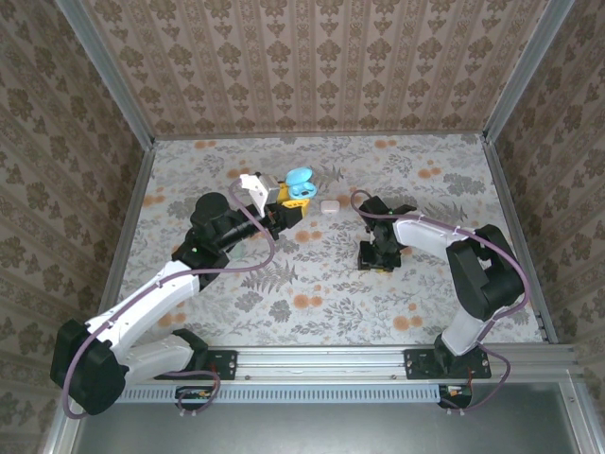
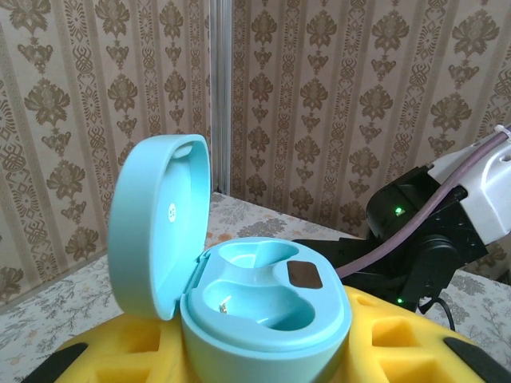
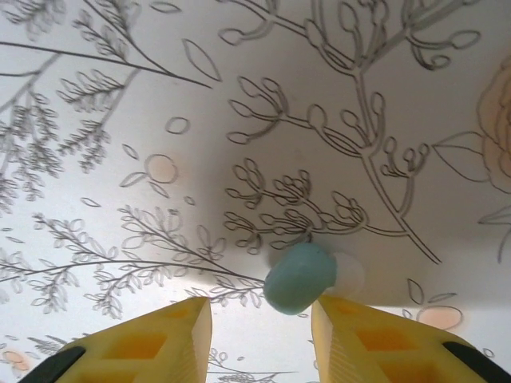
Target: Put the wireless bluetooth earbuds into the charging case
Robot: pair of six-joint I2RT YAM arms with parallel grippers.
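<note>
so the left tool (image 1: 288,200) is clamped on the charging case (image 1: 301,183), toward the back middle of the bench (image 1: 321,312); from the left wrist cam the case's base sits wedged between the yellow fingers (image 2: 399,339), lid (image 2: 158,227) flipped open and standing up on the left side; you can see the two moulded wells inside and a little dark patch (image 2: 305,275) on the inner rim.

right tool (image 1: 378,260) points down at the bench, well apart from the case, off to its right and nearer the arm bases; its jaws stand a bit apart and aren't gripping anything; on the right wrist cam an earbud (image 3: 302,275), teal with a pale whitish tip, lies on the floral bench right at the tip of the finger (image 3: 375,343) on that view's right; can't tell if they touch.

also a small white rounded-square thing (image 1: 329,205) sits on the bench just right of the case.
</note>
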